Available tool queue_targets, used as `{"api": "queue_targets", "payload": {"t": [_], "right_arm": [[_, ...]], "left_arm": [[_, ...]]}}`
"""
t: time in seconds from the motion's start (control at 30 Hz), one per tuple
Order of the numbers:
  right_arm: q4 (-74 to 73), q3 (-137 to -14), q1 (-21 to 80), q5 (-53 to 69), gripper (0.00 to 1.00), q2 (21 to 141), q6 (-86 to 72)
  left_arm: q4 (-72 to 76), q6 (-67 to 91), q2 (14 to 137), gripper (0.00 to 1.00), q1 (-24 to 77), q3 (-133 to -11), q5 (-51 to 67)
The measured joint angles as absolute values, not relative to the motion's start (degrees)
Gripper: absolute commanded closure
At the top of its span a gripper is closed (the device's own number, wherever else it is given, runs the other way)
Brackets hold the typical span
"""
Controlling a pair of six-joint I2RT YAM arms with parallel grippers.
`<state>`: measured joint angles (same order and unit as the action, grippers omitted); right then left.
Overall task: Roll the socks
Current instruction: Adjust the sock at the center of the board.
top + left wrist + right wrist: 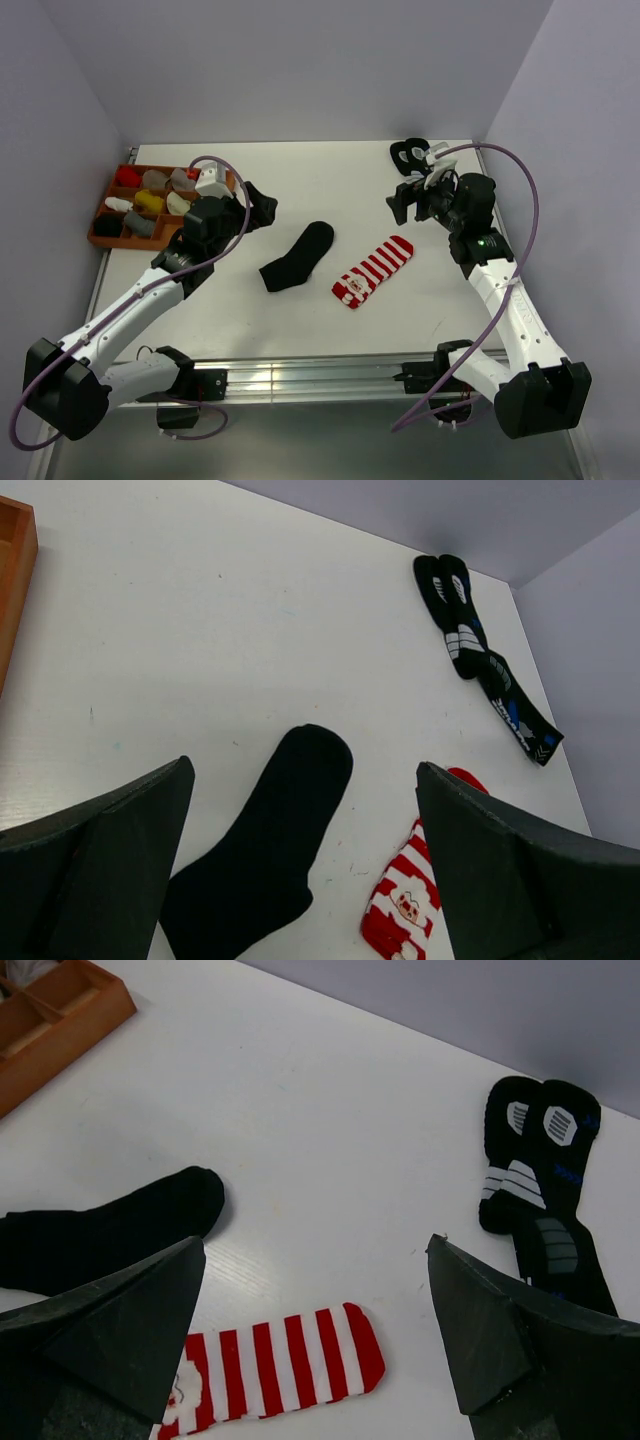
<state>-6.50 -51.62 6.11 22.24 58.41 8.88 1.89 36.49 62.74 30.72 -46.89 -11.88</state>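
Note:
Two socks lie flat in the middle of the white table: a plain black sock [298, 256] [262, 852] [110, 1228] and, to its right, a red-and-white striped sock [374, 270] [412, 898] [285, 1362] with a small face print at one end. My left gripper [258, 205] [305, 865] hangs open above the table to the left of the black sock, nothing between its fingers. My right gripper [408, 203] [315, 1345] is open too, up and to the right of the striped sock, empty.
An orange wooden tray [103, 232] [85, 1015] with small sock bundles in its compartments stands at the left. A pair of dark socks with white and blue marks [411, 153] [480, 660] [540, 1175] lies at the back right. Purple walls close in the table.

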Motion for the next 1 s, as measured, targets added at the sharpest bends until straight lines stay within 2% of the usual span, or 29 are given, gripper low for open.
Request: {"api": "queue_targets", "payload": {"t": [0.17, 0.47, 0.7, 1.0], "right_arm": [[-8.03, -51.64, 6.11, 22.0, 0.04, 58.43, 9.32], [-15.62, -52.93, 7.51, 19.57, 0.17, 59.99, 13.76], [-19.86, -52.18, 22.22, 12.4, 0.36, 65.98, 17.52], [-27.88, -49.8, 32.25, 10.17, 0.39, 71.09, 17.43]], "left_arm": [[1.67, 36.47, 62.74, 0.01, 30.72, -46.96, -11.84], [0.95, 36.42, 62.59, 0.0, 30.72, -46.98, -11.86], [0.34, 36.64, 61.19, 0.01, 30.72, -46.94, -11.97], [-2.5, 36.62, 61.1, 0.01, 30.72, -46.94, -12.36]]}}
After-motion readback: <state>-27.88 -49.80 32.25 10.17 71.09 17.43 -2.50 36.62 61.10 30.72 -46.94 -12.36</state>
